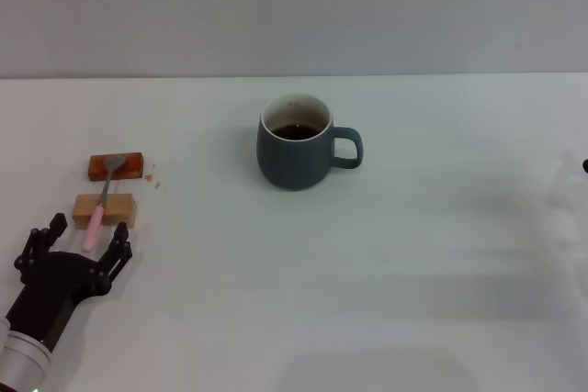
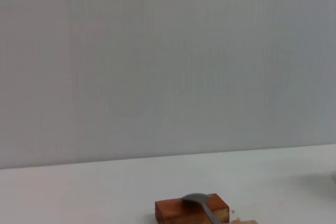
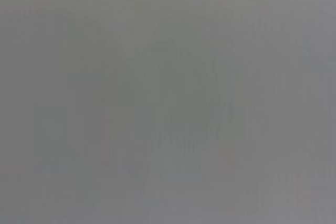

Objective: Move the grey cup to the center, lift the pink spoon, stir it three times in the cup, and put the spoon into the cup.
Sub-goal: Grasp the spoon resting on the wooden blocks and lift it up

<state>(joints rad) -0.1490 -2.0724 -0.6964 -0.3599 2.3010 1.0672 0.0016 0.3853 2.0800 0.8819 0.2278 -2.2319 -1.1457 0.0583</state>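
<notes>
The grey cup (image 1: 296,144) stands upright near the middle of the white table, handle to the right, dark liquid inside. The pink spoon (image 1: 99,207) lies across two wooden blocks at the left, its grey bowl on the reddish-brown block (image 1: 117,165) and its pink handle over the tan block (image 1: 104,209). My left gripper (image 1: 89,238) is open, its fingers on either side of the handle's near end. The left wrist view shows the spoon's bowl (image 2: 198,199) on the reddish-brown block (image 2: 176,210). My right gripper barely shows at the head view's right edge.
The white table (image 1: 386,263) runs back to a pale wall. A few small crumbs (image 1: 156,179) lie beside the reddish-brown block. The right wrist view is a plain grey field.
</notes>
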